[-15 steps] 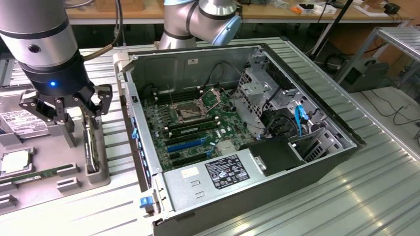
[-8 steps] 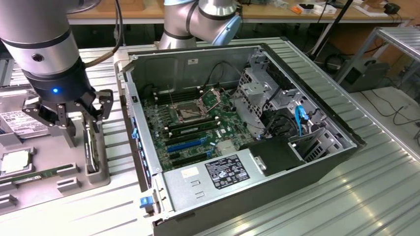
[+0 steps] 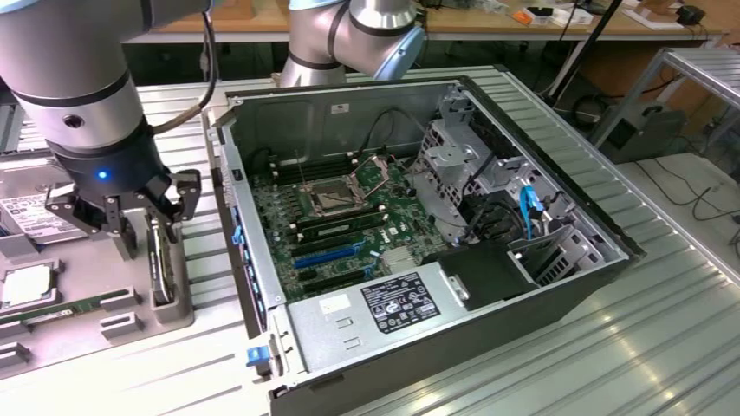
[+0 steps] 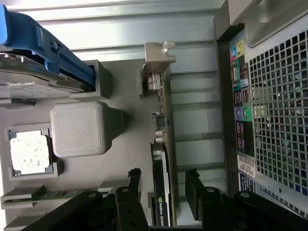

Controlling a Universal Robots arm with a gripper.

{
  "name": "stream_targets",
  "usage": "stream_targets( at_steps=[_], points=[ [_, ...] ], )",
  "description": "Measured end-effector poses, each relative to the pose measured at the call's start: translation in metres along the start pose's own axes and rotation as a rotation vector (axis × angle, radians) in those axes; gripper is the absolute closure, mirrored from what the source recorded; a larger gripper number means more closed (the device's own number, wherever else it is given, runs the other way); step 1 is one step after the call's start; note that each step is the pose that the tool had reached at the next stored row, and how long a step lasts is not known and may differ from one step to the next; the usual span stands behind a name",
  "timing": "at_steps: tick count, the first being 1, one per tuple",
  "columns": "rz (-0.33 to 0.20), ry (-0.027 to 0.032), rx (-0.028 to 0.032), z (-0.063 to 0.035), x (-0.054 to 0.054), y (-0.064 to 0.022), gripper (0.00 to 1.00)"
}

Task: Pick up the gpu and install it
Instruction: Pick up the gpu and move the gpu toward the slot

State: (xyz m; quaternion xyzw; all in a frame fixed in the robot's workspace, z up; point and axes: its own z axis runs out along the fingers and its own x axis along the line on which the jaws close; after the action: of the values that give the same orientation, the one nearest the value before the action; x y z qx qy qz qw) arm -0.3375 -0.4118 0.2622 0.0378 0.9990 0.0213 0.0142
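In the gray tray point(image 3: 127, 325): one gpu point(image 4: 163, 120) standing on edge in its slot, one hard drive point(image 4: 29, 82), one processor chip point(image 4: 30, 151), one memory stick point(image 4: 53, 195). Around the gpu, the gripper point(image 4: 163, 185), fingers spread, one on each side of the card, pinching nothing. In the open computer case point(image 3: 543, 303) beside the tray: one motherboard point(image 3: 347, 208), one power supply point(image 3: 382, 303).

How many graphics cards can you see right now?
1. The gpu stands on edge in the grey holder tray beside the computer case, straddled by the open gripper. Another could be hidden inside the case.
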Motion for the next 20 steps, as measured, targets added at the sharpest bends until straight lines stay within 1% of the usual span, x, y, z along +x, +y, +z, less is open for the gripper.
stream_targets(
  at_steps=[7, 12, 20],
  points=[
    [0.0, 0.0, 0.0, 0.0107, 0.001, -0.0017, 0.5],
    [0.0, 0.0001, 0.0001, 0.0141, 0.003, -0.0022, 0.5],
    [0.0, 0.0, 0.0008, 0.018, 0.002, -0.0023, 0.5]
  ],
)
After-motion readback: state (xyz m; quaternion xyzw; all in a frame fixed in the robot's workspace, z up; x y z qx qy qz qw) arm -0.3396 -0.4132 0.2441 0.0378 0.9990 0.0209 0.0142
